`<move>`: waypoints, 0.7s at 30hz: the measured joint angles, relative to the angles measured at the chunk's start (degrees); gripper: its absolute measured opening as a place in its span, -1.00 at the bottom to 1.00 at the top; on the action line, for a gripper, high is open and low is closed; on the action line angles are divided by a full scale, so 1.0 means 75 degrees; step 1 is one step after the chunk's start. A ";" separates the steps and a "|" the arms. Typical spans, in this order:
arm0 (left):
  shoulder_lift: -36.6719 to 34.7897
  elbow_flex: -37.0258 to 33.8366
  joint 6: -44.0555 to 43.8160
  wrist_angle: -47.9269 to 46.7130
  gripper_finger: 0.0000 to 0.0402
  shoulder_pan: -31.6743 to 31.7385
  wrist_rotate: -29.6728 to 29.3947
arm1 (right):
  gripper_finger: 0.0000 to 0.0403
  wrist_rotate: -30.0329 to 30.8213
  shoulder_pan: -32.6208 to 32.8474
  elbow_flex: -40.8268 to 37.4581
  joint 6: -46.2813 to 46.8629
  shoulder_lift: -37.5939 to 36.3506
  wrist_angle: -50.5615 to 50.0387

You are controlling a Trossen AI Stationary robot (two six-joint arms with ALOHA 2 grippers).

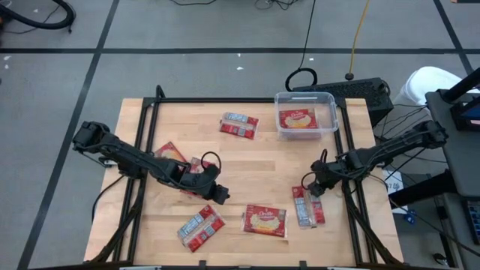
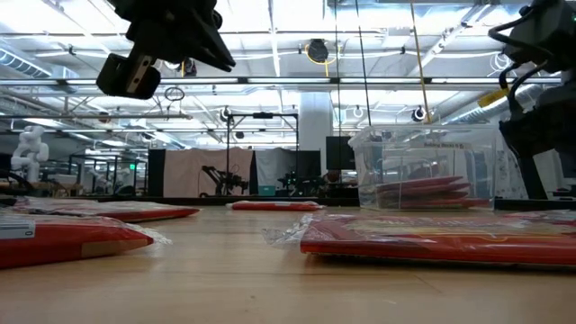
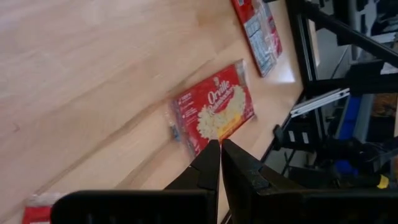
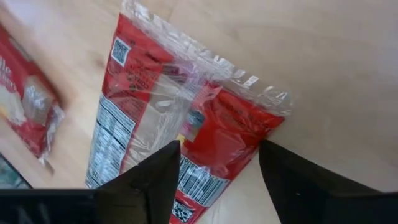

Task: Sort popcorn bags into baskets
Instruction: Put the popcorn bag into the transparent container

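Nearest, popcorn bags [image 1: 265, 220] lie scattered on the tabletop [image 1: 247, 165]. The right tool [image 4: 219, 163], fingers spread, is down at a bag [image 4: 180, 118], closing to pinch it. The left tool [image 3: 220, 158], pressed together and empty, waits mid-tabletop. Farthest, the clear basket [image 1: 328, 120] holds several bags [image 1: 298, 118]; nothing blocks the way.

Bare table [image 1: 262, 169] lies between scattered popcorn bags [image 1: 265, 220] and the basket [image 1: 306, 135].
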 joint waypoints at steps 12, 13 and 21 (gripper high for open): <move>-0.0003 0.0022 0.0135 -0.0016 -0.89 0.0392 -0.0544 | -0.75 0.0770 -0.0001 -0.0032 -0.0840 0.0012 0.0174; -0.0003 0.0022 0.0134 0.0011 -0.89 0.0422 -0.0578 | -0.86 0.0821 -0.0005 -0.0040 -0.0892 0.0012 0.0316; -0.0003 0.0025 0.0133 0.0425 -0.89 0.0490 -0.1000 | -0.99 0.1030 -0.0033 -0.0071 -0.1007 0.0029 0.2540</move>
